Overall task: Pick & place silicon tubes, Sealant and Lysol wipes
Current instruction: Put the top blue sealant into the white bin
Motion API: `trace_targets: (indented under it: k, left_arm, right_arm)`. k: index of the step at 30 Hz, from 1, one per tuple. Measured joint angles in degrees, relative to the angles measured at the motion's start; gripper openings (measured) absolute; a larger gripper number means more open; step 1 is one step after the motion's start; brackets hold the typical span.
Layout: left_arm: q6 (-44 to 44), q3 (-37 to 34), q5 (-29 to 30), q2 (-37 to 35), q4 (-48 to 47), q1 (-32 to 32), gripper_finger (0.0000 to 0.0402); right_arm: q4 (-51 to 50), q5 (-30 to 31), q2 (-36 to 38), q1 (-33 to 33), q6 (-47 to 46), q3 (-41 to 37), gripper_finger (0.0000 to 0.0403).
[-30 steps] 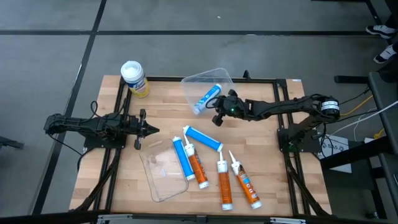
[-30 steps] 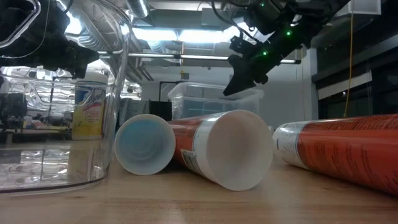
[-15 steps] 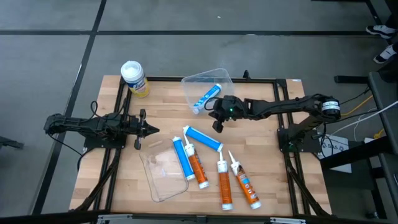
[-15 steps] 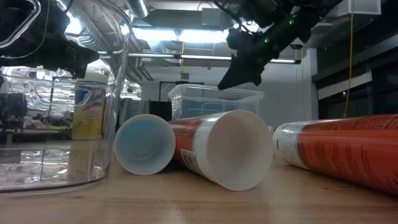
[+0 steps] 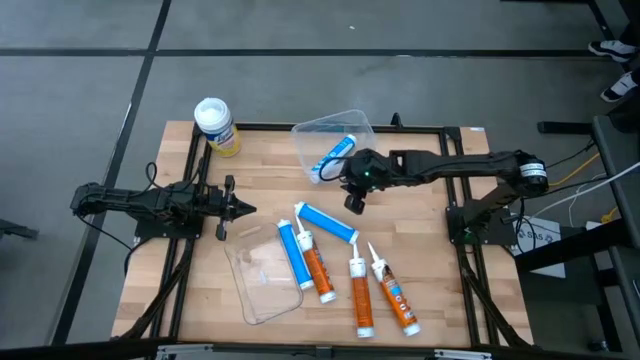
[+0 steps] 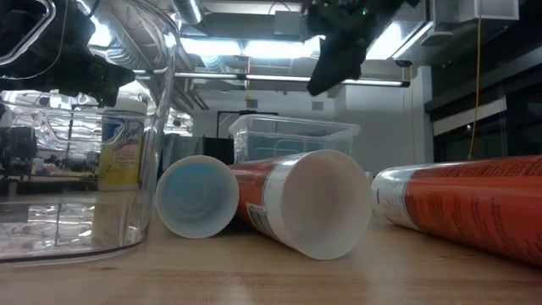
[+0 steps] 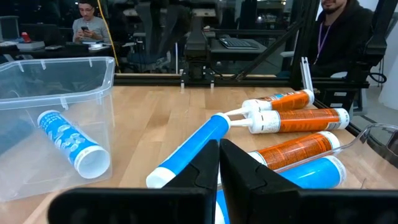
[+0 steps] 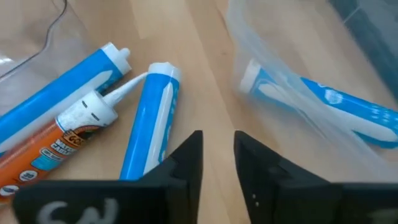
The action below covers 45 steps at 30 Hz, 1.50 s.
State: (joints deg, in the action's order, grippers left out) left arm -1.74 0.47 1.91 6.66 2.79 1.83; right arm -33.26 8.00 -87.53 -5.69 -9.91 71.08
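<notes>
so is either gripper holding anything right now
No. The right gripper is open and empty near the clear bin; the left gripper is shut on nothing.

Bench [image 5: 420,260] is showing pale wood in narrow planks, framed in black. Wipes canister [image 5: 216,128] is showing yellow with a white lid. Two tubs, one [image 5: 362,126] at the far edge and one [image 5: 255,285] nearer, are showing clear. Tube inside the far tub [image 5: 331,157] is showing blue with white print. Loose tubes: two blue [image 5: 330,223] [image 5: 292,255], three orange [image 5: 318,272] [image 5: 361,305] [image 5: 399,303] with white nozzles. Arms and fingers [image 8: 186,163] are showing black. Floor [image 5: 300,80] is showing grey.
</notes>
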Motion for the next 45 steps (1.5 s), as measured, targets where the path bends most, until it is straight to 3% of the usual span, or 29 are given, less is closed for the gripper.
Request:
trace_targets:
  k: [12,16,25,45]
  left_arm:
    - [0.00,0.00,0.00,-0.02,-0.02,0.02,0.0011]
    - [-0.01,0.02,0.01,-0.02,-0.01,0.02,0.0008]
    - [-0.02,0.00,0.01,-0.02,-0.01,0.02,0.0011]
    - [-0.02,0.00,0.01,-0.01,0.00,0.01,0.0010]
  right_arm:
    - [-18.17,2.04,0.03,2.86,-1.80,14.01,0.0189]
    - [-22.52,1.91,0.09,4.16,-0.86,15.53,0.0206]
    - [-27.74,-1.76,-2.80,6.10,-6.14,15.55,0.0211]
    - [-24.64,-3.62,-14.48,8.23,-12.57,15.53,0.0211]
